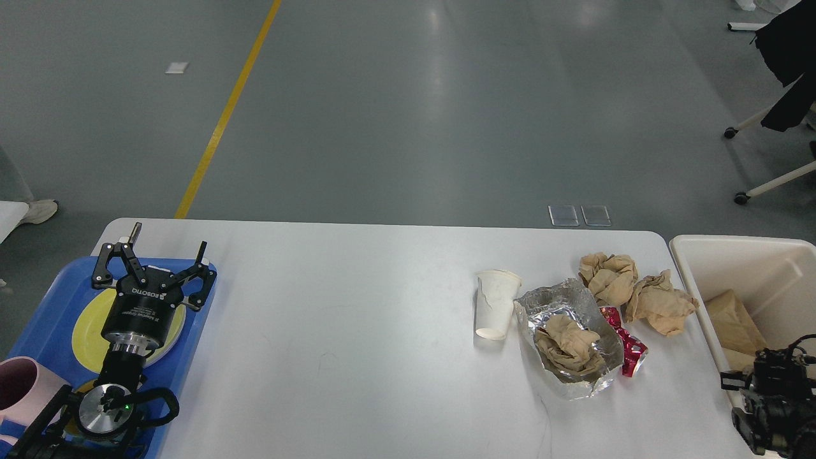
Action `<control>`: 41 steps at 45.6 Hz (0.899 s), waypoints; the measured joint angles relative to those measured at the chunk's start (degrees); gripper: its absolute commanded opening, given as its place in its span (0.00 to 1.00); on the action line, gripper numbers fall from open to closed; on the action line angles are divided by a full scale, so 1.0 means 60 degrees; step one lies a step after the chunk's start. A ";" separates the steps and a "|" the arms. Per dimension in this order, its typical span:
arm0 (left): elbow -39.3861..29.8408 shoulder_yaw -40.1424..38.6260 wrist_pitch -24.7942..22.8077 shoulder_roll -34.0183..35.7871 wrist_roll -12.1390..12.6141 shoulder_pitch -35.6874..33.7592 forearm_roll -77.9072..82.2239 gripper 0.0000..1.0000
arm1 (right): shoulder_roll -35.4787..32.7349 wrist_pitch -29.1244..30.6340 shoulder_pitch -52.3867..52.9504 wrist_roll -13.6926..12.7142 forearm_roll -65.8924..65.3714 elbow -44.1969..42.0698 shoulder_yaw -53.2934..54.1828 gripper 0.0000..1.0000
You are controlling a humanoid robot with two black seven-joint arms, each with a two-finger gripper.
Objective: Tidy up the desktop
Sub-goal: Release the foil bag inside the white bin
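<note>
Your left gripper (pixel 162 258) hangs over the blue tray (pixel 48 299) at the desktop's (pixel 350 331) left end, fingers spread wide and holding nothing. Its black body reads "ROBOTIQ" in white; the smaller print under it is too fine to read. Beneath it on the tray lies a yellow plate (pixel 89 325), and a pink cup (pixel 22 382) sits at the tray's near left.

Your right gripper (pixel 774 395) shows at the lower right, dark and bunched by the cream bin (pixel 733 252); you cannot tell how its fingers stand.

On the desktop's right half stand a white paper cup (pixel 496 303), a foil tray (pixel 567 331) holding a brown paper wad (pixel 567 344), a red wrapper (pixel 628 350) beside it, and two more wads (pixel 609 275) (pixel 660 303) behind.
</note>
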 measured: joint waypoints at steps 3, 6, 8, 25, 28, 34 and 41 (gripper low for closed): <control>0.0000 0.0000 0.0000 0.0000 0.0000 -0.0001 0.0000 0.97 | -0.0003 0.0000 0.0002 -0.0002 0.0000 0.0000 0.0008 1.00; 0.0000 0.0000 0.0000 0.0000 0.0000 -0.0001 0.0000 0.97 | -0.0004 0.0000 0.0003 -0.0004 0.0000 0.0000 0.0019 1.00; 0.0000 0.0000 0.0000 0.0000 0.0000 -0.0001 0.0000 0.97 | -0.0010 0.0000 0.0005 -0.0009 0.0001 0.0000 0.0022 1.00; 0.0000 0.0000 0.0000 0.0000 0.0000 -0.0010 -0.0001 0.97 | -0.0297 0.0072 0.0530 0.0017 0.0024 0.0715 0.0104 1.00; 0.0000 0.0000 0.0000 0.0000 0.0000 -0.0010 -0.0002 0.97 | -0.0806 0.0076 0.1011 0.0014 0.0026 0.1418 0.0105 1.00; -0.0001 0.0000 0.0000 0.0000 0.0000 -0.0010 -0.0001 0.97 | -0.1557 0.0148 0.2210 -0.0012 0.0020 0.3013 0.0115 1.00; -0.0004 0.0000 0.0000 0.0000 0.0000 -0.0010 -0.0001 0.97 | -0.2732 0.0372 0.4708 -0.0136 0.0011 0.6217 -0.0058 1.00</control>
